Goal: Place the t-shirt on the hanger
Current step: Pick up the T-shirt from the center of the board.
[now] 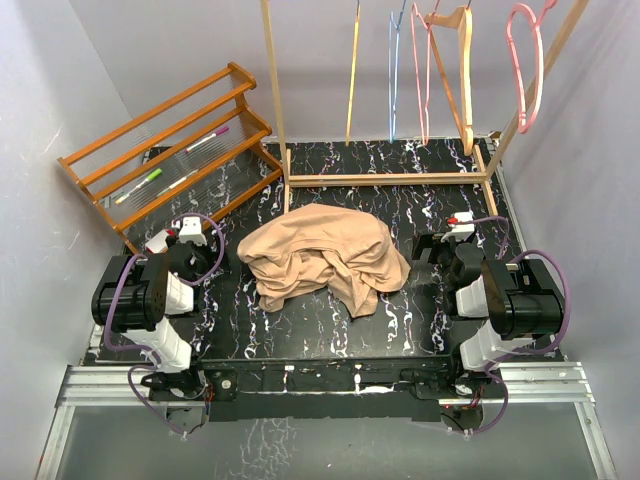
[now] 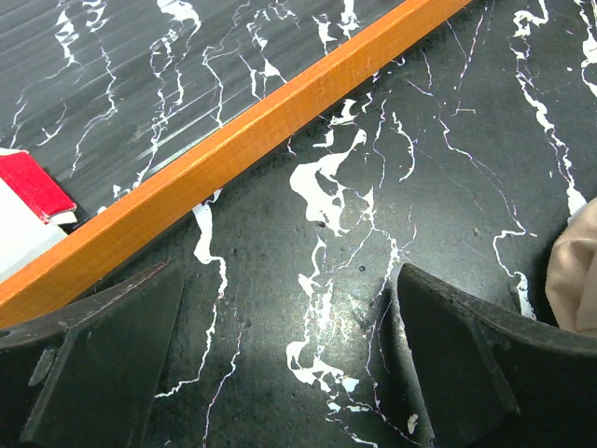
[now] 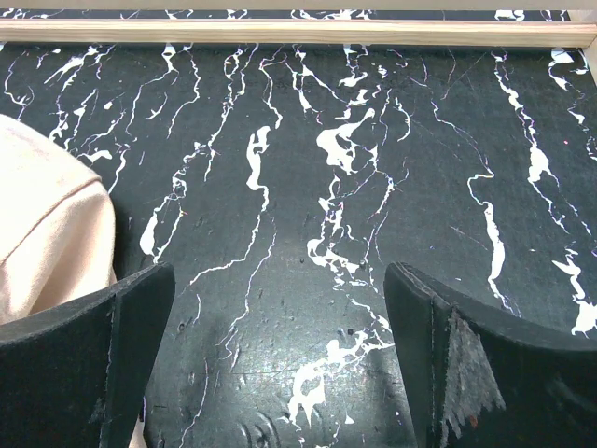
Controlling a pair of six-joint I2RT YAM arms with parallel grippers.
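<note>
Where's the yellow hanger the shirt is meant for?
In the top view, the yellow hanger hangs inside the light wooden frame at the back, just left of the blue hanger.

You see your left gripper (image 2: 289, 317) with its two dark fingers spread wide above the black marbled table (image 2: 466, 159); an orange wooden bar (image 2: 233, 149) crosses diagonally ahead, and a sliver of the t-shirt (image 2: 576, 271) shows at the right edge

The light is bright and even and comes from above. The t-shirt (image 1: 320, 255) casts only a soft, short shadow on the glossy table (image 1: 330, 330), which shows a pale glare in both wrist views (the overhead view is sharp).
</note>
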